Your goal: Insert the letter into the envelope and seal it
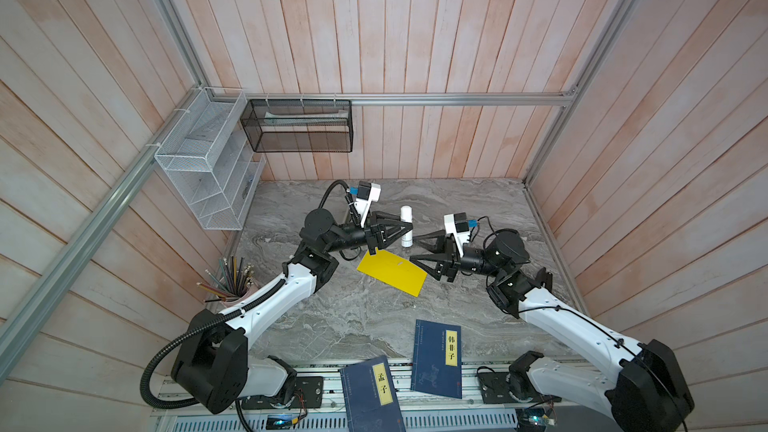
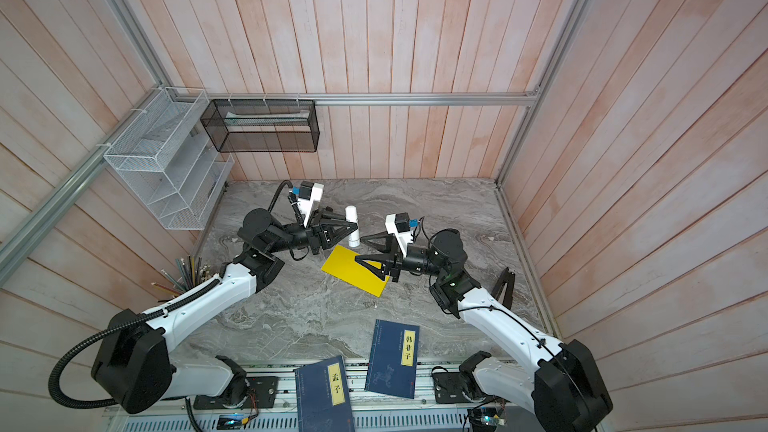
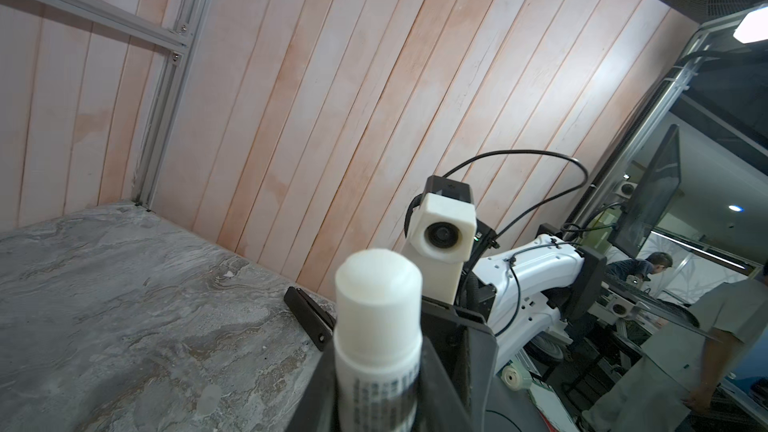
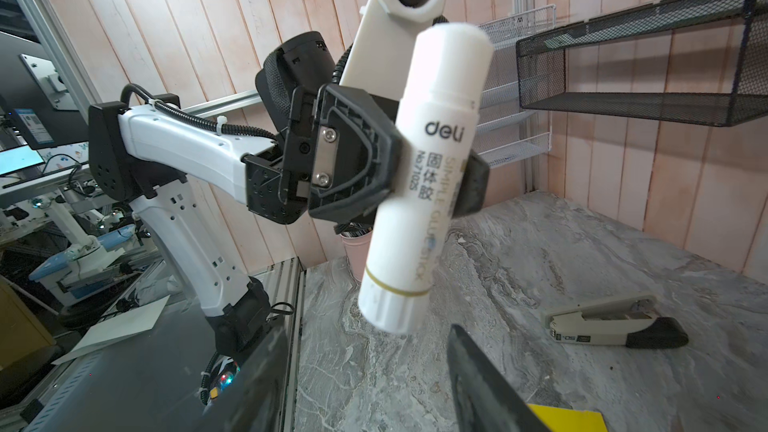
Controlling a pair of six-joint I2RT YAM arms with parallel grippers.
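Note:
The yellow envelope (image 1: pixel 392 274) (image 2: pixel 338 268) lies flat on the marble table between the two arms; one corner of it shows in the right wrist view (image 4: pixel 569 419). The letter is not in view. My left gripper (image 1: pixel 405 229) (image 2: pixel 353 229) (image 3: pixel 378 388) is shut on a white glue stick (image 1: pixel 406 214) (image 2: pixel 351 216) (image 3: pixel 378 326) (image 4: pixel 432 176), held roughly upright above the envelope's far edge. My right gripper (image 1: pixel 412 249) (image 2: pixel 359 249) (image 4: pixel 370 351) faces it from the right, open with nothing between its fingers, just short of the stick's lower end.
Two dark blue books (image 1: pixel 438 359) (image 1: pixel 372 392) lie at the front edge. A pencil cup (image 1: pixel 232 284) stands at the left. A grey stapler (image 4: pixel 615 322) lies behind the left arm, and a black hinged tool (image 1: pixel 544 280) sits right of the right arm. Wire shelves (image 1: pixel 203 168) (image 1: pixel 299 126) hang on the walls.

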